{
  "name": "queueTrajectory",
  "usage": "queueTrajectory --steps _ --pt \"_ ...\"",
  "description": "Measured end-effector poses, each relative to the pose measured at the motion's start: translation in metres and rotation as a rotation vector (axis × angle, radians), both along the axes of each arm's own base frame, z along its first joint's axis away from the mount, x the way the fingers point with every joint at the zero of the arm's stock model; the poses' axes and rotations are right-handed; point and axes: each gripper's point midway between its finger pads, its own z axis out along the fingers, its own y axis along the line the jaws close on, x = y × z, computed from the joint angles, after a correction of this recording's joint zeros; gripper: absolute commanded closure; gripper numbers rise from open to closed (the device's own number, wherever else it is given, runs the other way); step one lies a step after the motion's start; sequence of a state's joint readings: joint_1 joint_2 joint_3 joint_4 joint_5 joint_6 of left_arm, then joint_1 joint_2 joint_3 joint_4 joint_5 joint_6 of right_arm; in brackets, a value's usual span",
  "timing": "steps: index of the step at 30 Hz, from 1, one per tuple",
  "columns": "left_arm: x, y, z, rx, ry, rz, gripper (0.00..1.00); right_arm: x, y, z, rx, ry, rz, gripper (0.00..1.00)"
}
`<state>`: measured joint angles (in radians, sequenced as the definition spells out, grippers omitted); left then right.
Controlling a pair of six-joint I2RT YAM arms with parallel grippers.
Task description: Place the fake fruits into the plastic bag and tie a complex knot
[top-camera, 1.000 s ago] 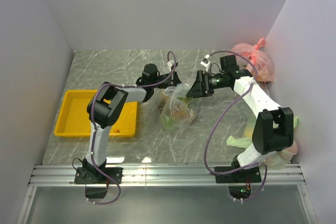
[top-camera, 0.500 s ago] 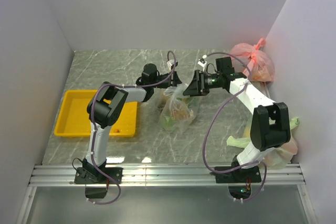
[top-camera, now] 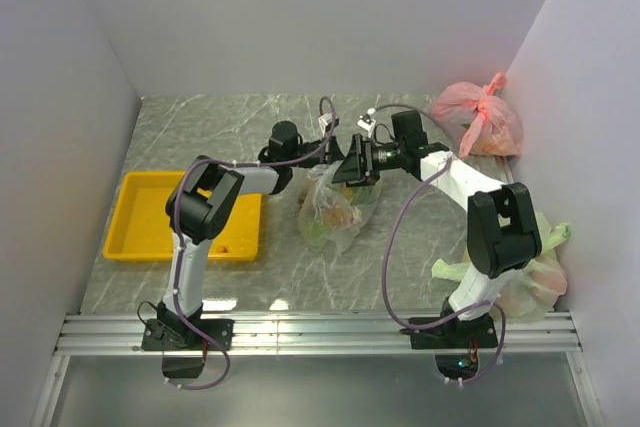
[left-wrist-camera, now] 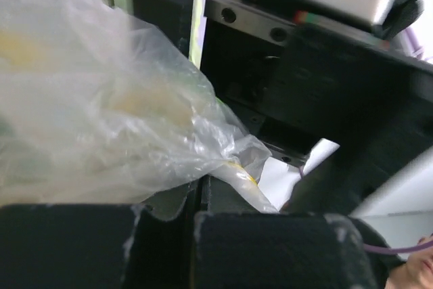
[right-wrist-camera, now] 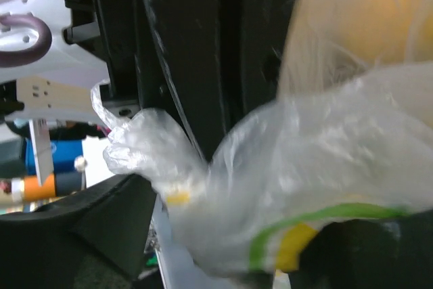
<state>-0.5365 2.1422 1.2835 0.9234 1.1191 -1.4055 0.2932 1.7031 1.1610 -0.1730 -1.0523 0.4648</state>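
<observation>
1. Where the two arms meet over the middle of the table (top-camera: 220, 137), the plastic bag (top-camera: 330, 209) lies on the marble. The fake fruits (top-camera: 343, 215) are inside it, and an orange one and a green one show through the film.
2. Its long axis runs from far to near with a slight lean. The gathered mouth points to the far side and rises between the two grippers, while the rounded bottom faces the arm bases and a little to the left.
3. The left gripper (left-wrist-camera: 196, 206) is clamped tight, with a twist of the bag's film pinched between its pads (left-wrist-camera: 270, 252) and trailing out past them.
4. The right gripper (top-camera: 342, 167) sits just beside the left one at the bag's neck. Its jaws are wide apart, with bunched film between them. Whether either jaw touches the film cannot be told.
5. The yellow tray (top-camera: 140, 217) lies to the left of the bag and apart from it. A pink bag (top-camera: 480, 122) sits in the far right corner, and pale green bags (top-camera: 455, 269) lie by the right arm's base.
6. Compared with a second ago, the right gripper has swung leftward, from just right of the bag to its neck. Its forearm has followed, so the pink bag now shows more fully. The left arm and the bag are where they were.
</observation>
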Motion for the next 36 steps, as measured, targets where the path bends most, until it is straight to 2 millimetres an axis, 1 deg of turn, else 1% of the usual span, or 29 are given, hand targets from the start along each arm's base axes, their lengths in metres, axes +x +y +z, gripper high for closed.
queueTrajectory --steps 5,7,8,12,13,14,18,21,25,27,30,31,32,34,36 --pt "-0.016 -0.011 -0.012 0.052 -0.034 -0.084 0.99 -0.007 0.001 -0.002 -0.017 -0.028 0.071 0.2" --pt "-0.02 -0.014 -0.012 0.057 -0.062 -0.11 0.97 -0.01 0.0 -0.002 -0.026 -0.044 0.095 0.17" --pt "-0.022 -0.014 -0.013 0.058 -0.068 -0.118 0.94 -0.011 -0.001 -0.002 -0.03 -0.052 0.106 0.15" --pt "-0.026 -0.015 -0.011 0.052 -0.059 -0.136 0.88 -0.018 -0.005 -0.004 -0.055 -0.071 0.144 0.14" --pt "-0.026 -0.015 -0.01 0.047 -0.056 -0.139 0.87 -0.02 -0.007 -0.005 -0.067 -0.081 0.156 0.07" --pt "-0.026 -0.015 -0.009 0.043 -0.052 -0.139 0.87 -0.022 -0.008 -0.005 -0.076 -0.086 0.163 0.06" --pt "-0.028 -0.016 -0.01 0.041 -0.032 -0.142 0.88 -0.032 -0.02 -0.006 -0.119 -0.106 0.181 0.03" --pt "-0.03 -0.018 -0.007 0.033 -0.032 -0.146 0.88 -0.039 -0.032 -0.001 -0.138 -0.107 0.175 0.02" --pt "-0.031 -0.019 -0.004 0.024 -0.032 -0.149 0.88 -0.042 -0.047 0.006 -0.148 -0.087 0.156 0.01" --pt "-0.031 -0.019 -0.002 0.021 -0.028 -0.149 0.89 -0.04 -0.055 0.008 -0.15 -0.076 0.14 0.1" --pt "-0.031 -0.019 0.001 0.012 -0.028 -0.148 0.92 -0.036 -0.074 0.01 -0.144 -0.043 0.092 0.25" --pt "-0.031 -0.019 0.002 0.007 -0.031 -0.148 0.93 -0.033 -0.08 0.01 -0.14 -0.038 0.069 0.31" --pt "-0.031 -0.018 0.004 0.004 -0.029 -0.148 0.94 -0.031 -0.086 0.01 -0.135 -0.035 0.051 0.39" --pt "-0.031 -0.018 0.007 -0.008 -0.035 -0.148 0.95 -0.027 -0.094 0.011 -0.125 -0.019 0.018 0.46" --pt "-0.032 -0.018 0.008 -0.015 -0.034 -0.149 0.95 -0.026 -0.096 0.01 -0.113 -0.004 0.001 0.47"
